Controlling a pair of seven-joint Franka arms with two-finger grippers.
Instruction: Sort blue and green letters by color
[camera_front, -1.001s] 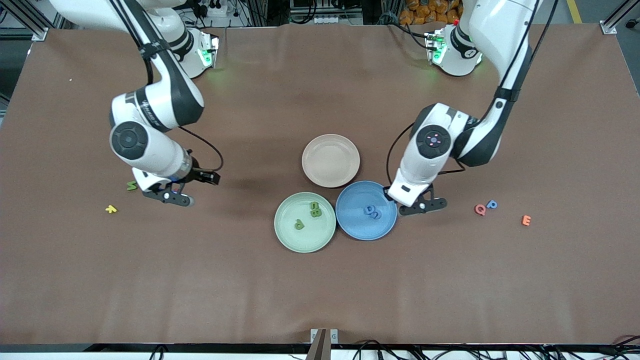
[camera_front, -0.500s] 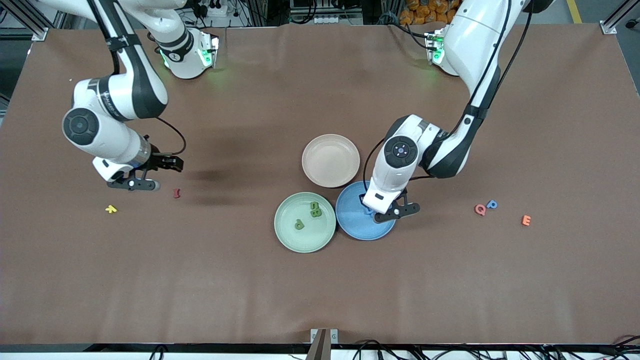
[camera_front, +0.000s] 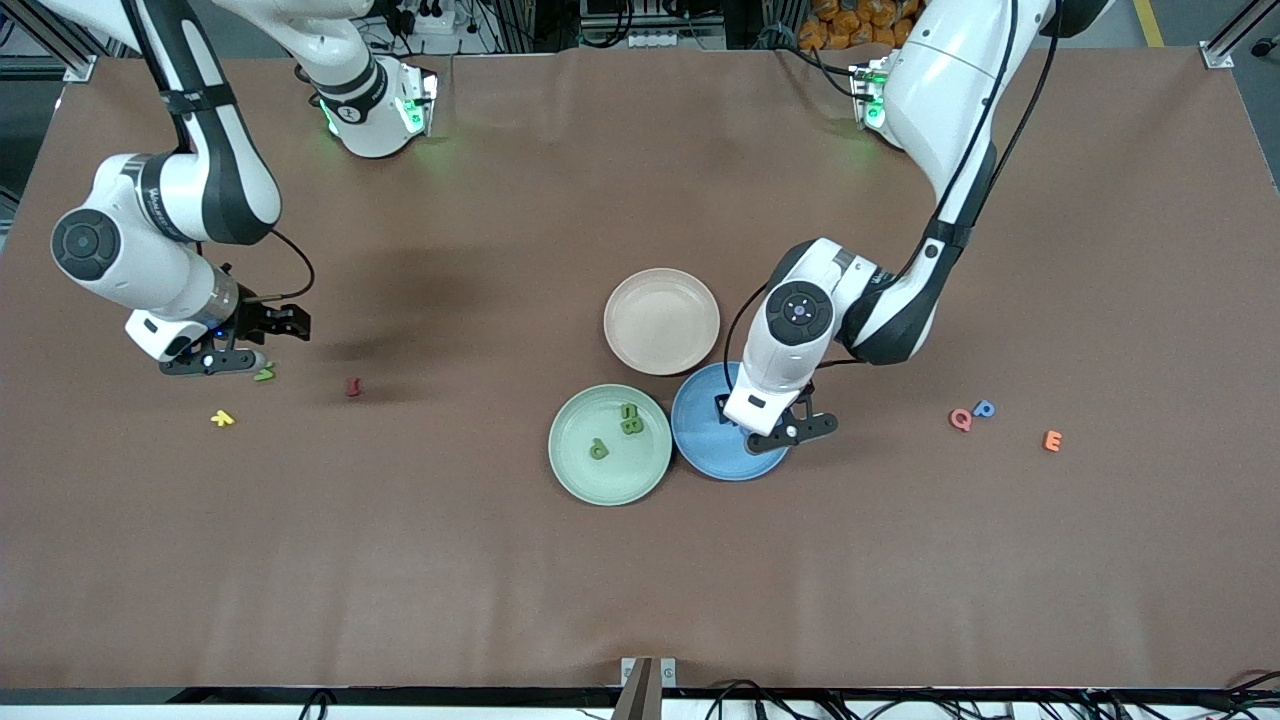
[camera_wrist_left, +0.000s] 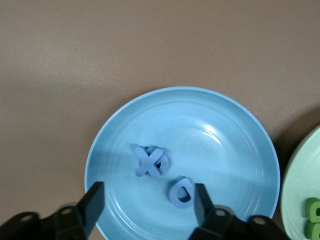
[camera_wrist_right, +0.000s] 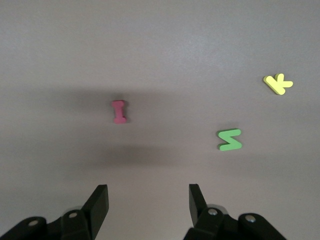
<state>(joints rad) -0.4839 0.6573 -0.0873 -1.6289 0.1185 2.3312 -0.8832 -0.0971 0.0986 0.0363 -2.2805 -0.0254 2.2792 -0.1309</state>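
On the blue plate (camera_wrist_left: 240, 130) lie three blue letters (camera_wrist_left: 150, 162); both tools' fingers stand apart.

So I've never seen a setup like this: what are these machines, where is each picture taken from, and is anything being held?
Two white robot arms stand at a brown table. The wide picture looks down from across it; the other two come from cameras on the arms' wrists. The left gripper hangs open over the blue plate, where blue letters lie. The right gripper, also open, is over bare table near a green letter, a yellow letter and a dark red letter. A green plate holds green letters; a pink plate sits beside it. Nothing is held.
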